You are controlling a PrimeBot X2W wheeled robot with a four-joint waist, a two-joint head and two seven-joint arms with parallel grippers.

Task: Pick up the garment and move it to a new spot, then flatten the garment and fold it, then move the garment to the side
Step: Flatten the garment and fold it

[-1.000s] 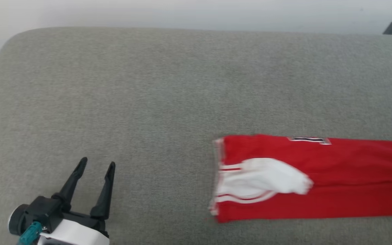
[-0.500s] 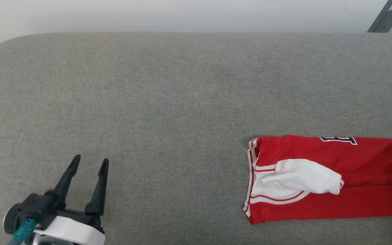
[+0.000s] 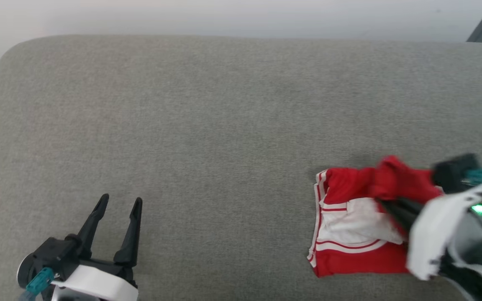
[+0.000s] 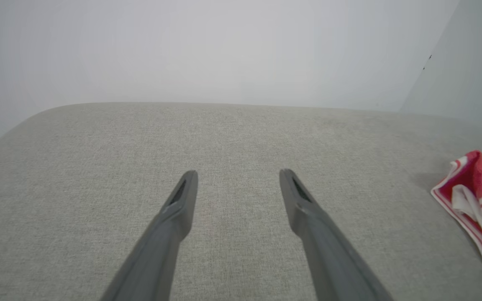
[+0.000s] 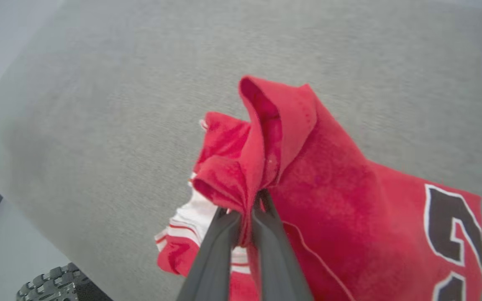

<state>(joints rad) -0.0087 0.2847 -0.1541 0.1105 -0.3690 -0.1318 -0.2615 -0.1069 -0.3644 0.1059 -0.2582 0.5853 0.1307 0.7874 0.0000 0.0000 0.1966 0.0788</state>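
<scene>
Red fabric of the garment [image 5: 329,188], lying on the right of the grey cushion [image 3: 182,125], is pinched in the clamped right end effector [image 5: 245,205] while the left end effector [image 3: 121,198] hovers spread and empty, so the fold seems underway, needing the lifted edge laid across.

We find the garment [image 3: 352,260] on the cushion [image 3: 224,125], lower right of the frame. Our left gripper [image 3: 121,198] sits lower left.

We see a thin red jersey-style shirt [image 3: 345,184] with a white sleeve, red-and-white striped trim and black, white-outlined numerals. It lies crumpled at the near right of the grey fabric surface [image 3: 182,125]. Its far red fold rises in a bunched peak, pinched in the right gripper [image 5: 251,200].
</scene>
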